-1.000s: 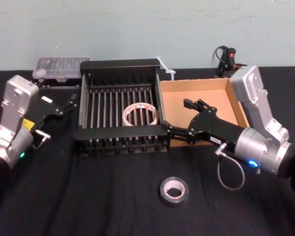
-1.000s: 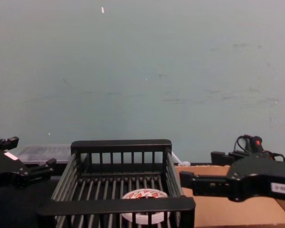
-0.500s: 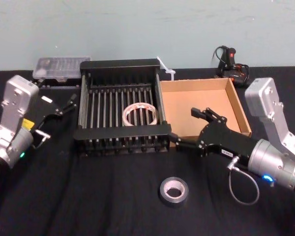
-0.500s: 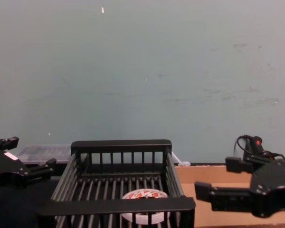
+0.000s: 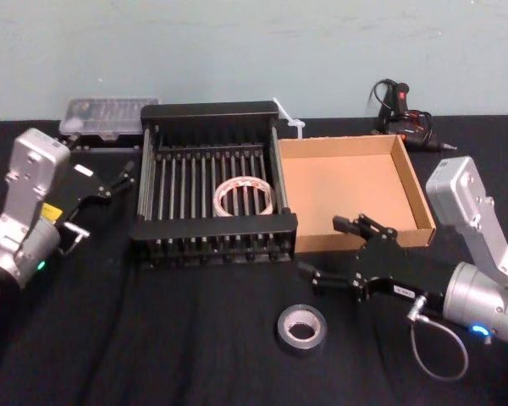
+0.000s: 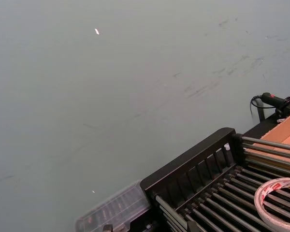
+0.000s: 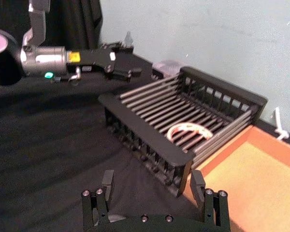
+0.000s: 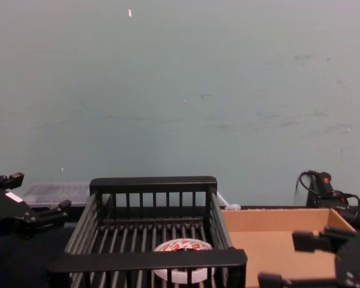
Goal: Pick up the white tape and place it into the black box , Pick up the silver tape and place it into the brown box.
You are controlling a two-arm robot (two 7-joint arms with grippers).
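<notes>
The white tape (image 5: 246, 196) lies flat on the slatted floor of the black box (image 5: 212, 230); I also see this white tape (image 8: 179, 246) in the chest view. The brown box (image 5: 347, 190) stands right of it with nothing inside. The silver tape (image 5: 302, 327) lies on the black cloth in front of the boxes. My right gripper (image 5: 322, 248) hovers open just in front of the brown box, above and right of the silver tape, holding nothing. Its fingers (image 7: 108, 180) are wide apart. My left gripper (image 5: 123, 175) rests open left of the black box.
A clear plastic case (image 5: 106, 114) sits at the back left behind the black box. A black corded tool (image 5: 398, 101) lies at the back right, and a white zip tie (image 5: 288, 123) behind the boxes. Open black cloth lies along the table front.
My right gripper has drawn back from over the brown box toward the table front and lower, ending nearer the silver tape. The left arm and both tapes have not moved.
</notes>
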